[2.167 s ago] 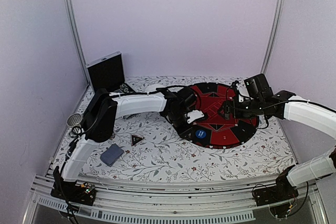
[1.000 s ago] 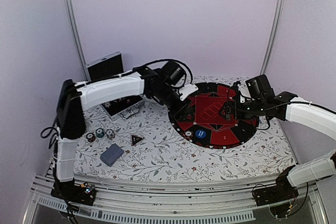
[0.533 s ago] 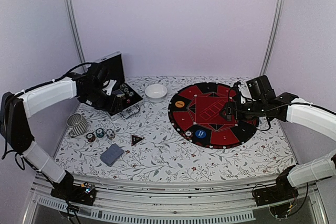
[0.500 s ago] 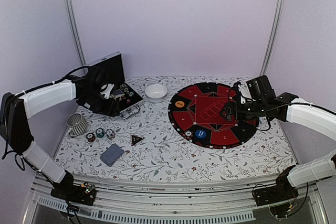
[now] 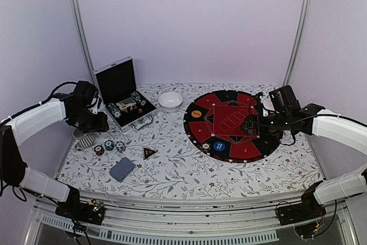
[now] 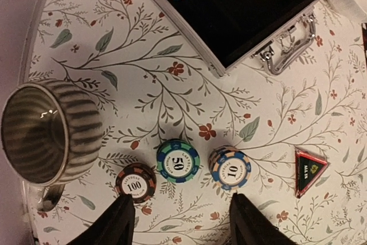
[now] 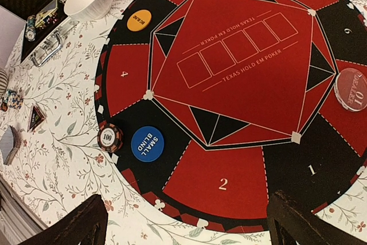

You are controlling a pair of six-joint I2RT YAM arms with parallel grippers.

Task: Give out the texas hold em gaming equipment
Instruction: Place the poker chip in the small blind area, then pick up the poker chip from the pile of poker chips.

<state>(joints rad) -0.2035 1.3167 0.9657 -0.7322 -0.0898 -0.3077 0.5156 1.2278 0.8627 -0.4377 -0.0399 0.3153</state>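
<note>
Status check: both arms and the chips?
Left pincer open, above three striped-edge round poker chips on floral cloth. Right pincer open, empty, over round red-and-black poker mat. Striped grey cup sits close beside the chips.

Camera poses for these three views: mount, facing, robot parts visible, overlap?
Top external: above and behind the bases, looking down the table; both arms, left claw and right claw show.
Left wrist: on the left arm, facing down at three chips by the striped cup; own fingertips at bottom.
Right wrist: on the right arm, facing down over the poker mat; own fingertips at bottom.
Shared: both wrist views show the triangular marker.
</note>
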